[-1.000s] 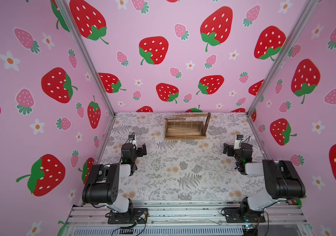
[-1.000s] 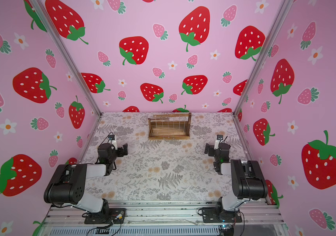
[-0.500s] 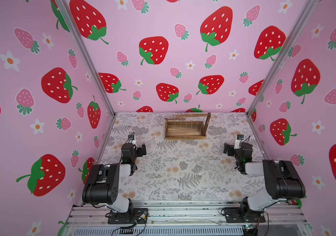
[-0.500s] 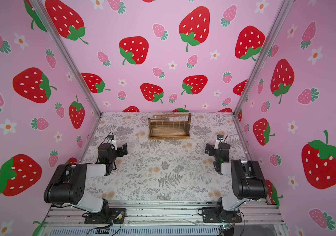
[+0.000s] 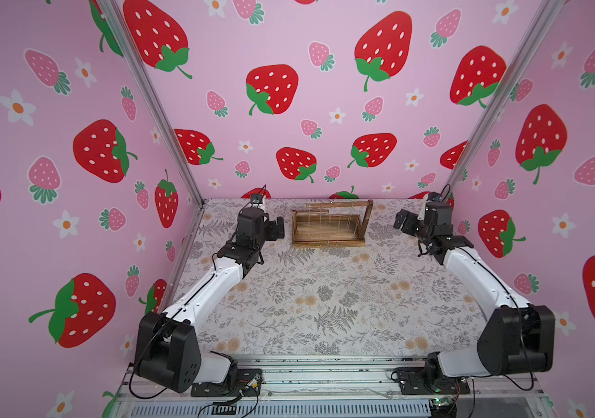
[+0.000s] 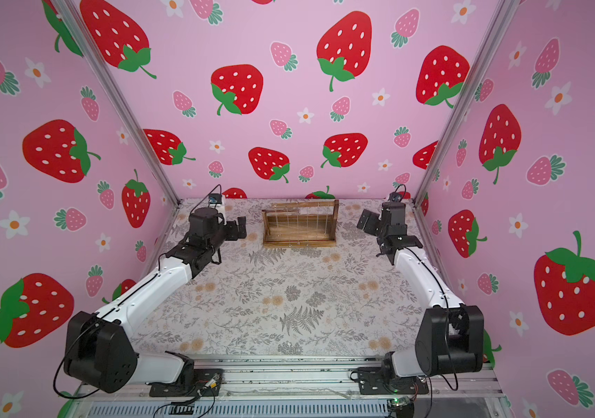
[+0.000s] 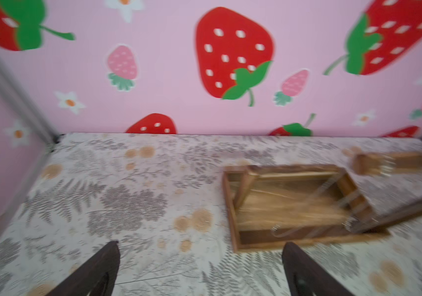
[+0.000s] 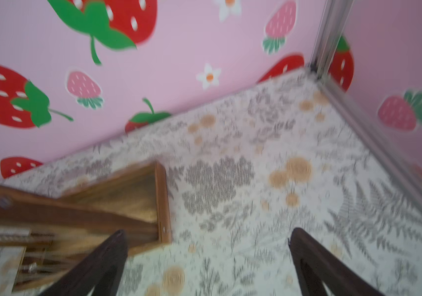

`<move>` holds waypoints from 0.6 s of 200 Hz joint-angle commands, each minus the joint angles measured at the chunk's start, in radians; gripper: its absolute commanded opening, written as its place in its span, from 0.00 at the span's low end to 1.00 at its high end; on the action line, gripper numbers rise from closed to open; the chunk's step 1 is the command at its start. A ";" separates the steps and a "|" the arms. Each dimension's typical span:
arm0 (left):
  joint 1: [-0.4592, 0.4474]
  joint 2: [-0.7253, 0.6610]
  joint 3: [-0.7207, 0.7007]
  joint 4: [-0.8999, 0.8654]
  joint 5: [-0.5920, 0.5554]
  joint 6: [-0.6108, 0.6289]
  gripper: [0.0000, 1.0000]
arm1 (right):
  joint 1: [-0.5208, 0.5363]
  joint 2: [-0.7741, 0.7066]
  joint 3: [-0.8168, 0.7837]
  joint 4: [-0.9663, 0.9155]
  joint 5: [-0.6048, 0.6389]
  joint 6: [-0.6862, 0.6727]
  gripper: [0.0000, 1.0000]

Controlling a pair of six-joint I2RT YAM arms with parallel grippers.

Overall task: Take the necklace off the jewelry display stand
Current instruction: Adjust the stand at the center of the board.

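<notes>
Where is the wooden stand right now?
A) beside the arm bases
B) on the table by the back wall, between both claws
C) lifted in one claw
B: the jewelry display stand sits on the table, flanked by the open left gripper and right gripper, neither holding it.

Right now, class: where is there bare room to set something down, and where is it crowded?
Free: floral tablecloth between the arms, in front of the brown wooden display stand. Crowded: the stand's ends, flanked by the left pincer and right pincer.

Both wrist views are blurred; the stand (image 7: 281,205) runs past the left wrist view's edge. In both top views its hanging chains (image 5: 328,224) (image 6: 299,226) are too fine to separate.
</notes>
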 commanded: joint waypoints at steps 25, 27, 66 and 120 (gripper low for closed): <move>-0.070 0.051 0.136 -0.155 0.222 0.122 1.00 | -0.004 -0.115 -0.296 0.107 -0.138 0.173 0.99; -0.070 0.055 0.139 -0.157 0.225 0.126 1.00 | -0.003 -0.118 -0.310 0.119 -0.140 0.174 0.99; -0.071 0.129 0.175 -0.176 0.226 0.113 0.99 | -0.005 -0.113 -0.437 0.305 -0.192 0.152 0.99; -0.068 0.251 0.112 -0.289 0.084 -0.173 0.00 | -0.173 0.273 -0.133 0.360 -0.649 0.412 0.00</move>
